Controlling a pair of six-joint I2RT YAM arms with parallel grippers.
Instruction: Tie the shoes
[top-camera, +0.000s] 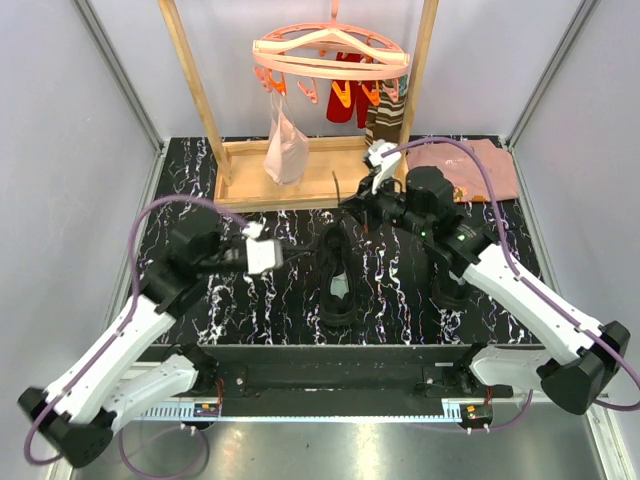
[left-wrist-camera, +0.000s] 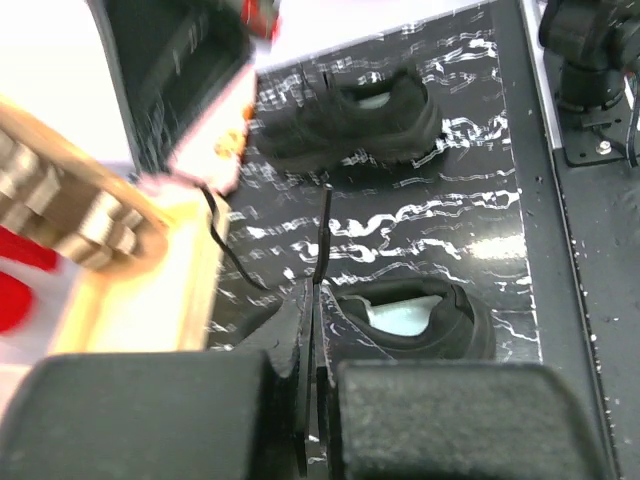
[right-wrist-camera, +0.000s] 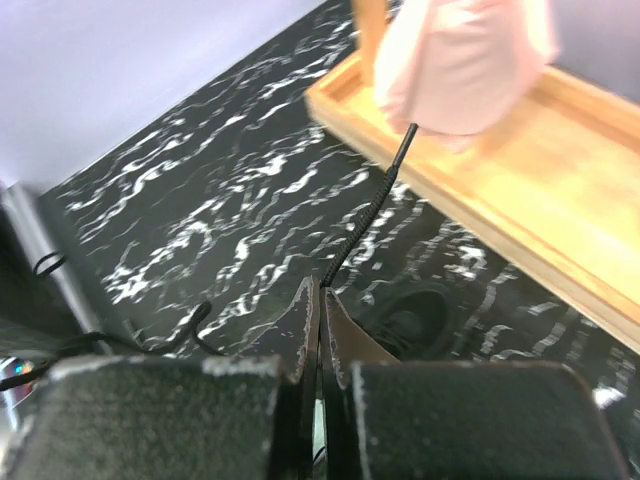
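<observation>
Drawing laces (left-wrist-camera: 323, 232) outward from shoe (top-camera: 337, 268): left gripper (left-wrist-camera: 312, 295), right gripper (right-wrist-camera: 320, 292) each clamped tight on one; pull evenly, high.

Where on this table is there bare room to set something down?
Bare tabletop between the centre shoe and the second shoe, near-left of it, and in the back-left corner beside the wooden rack. Crowded behind the centre shoe: left gripper and right gripper each pinch a lace.

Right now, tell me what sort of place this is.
Probably a lab test cell staged for household chores: plain panel walls around a black marbled table, a wooden rack with a peg hanger.
</observation>
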